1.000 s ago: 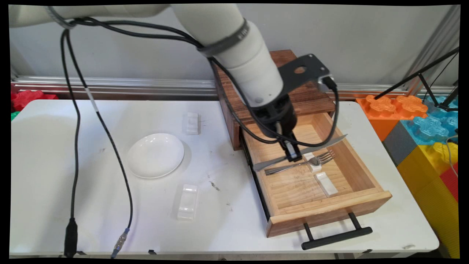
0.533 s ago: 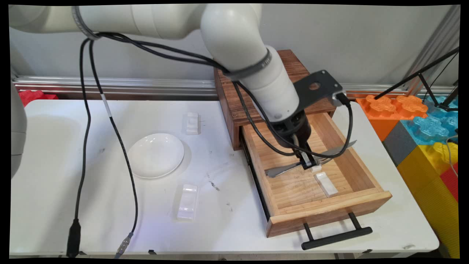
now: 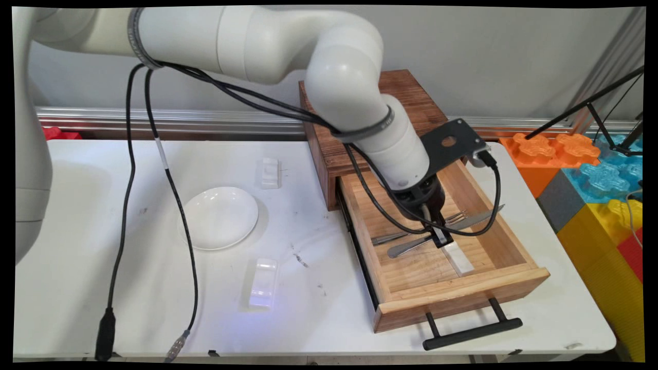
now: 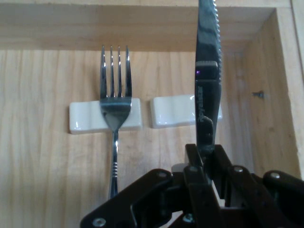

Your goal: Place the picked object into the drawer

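Note:
My gripper is shut on a steel knife, held by its handle low inside the open wooden drawer. In the hand view the knife's blade runs over the right one of two white cutlery rests; I cannot tell whether it touches. A steel fork lies beside the knife with its neck on the left rest. In the main view one rest shows just past the fingers; the other is hidden behind the hand.
The drawer sticks out of a dark wooden box and has a black bar handle. On the table lie a white plate and two more white rests. Black cables hang left. Coloured foam blocks stand at right.
The gripper has carried the knife right and down, from above the fork to beside it over the second rest. The fork has stayed in place.

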Action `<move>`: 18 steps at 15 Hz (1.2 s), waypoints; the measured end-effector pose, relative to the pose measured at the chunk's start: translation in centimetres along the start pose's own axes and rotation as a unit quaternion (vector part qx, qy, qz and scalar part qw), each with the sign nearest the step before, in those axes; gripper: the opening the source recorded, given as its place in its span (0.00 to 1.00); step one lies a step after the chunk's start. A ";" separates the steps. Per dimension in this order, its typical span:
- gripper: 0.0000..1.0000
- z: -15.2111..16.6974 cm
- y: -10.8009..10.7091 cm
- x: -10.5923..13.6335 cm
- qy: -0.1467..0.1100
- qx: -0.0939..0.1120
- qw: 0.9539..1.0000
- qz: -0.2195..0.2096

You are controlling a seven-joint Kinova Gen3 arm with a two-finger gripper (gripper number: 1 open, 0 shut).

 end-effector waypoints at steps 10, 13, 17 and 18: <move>0.00 4.5 0.4 -1.3 0.001 -0.002 1.000 -0.003; 0.00 5.5 0.3 -1.7 0.001 -0.001 1.000 -0.005; 0.00 6.6 0.4 -2.1 0.003 -0.004 1.000 -0.010; 0.00 6.8 0.5 -2.2 0.003 -0.004 1.000 -0.012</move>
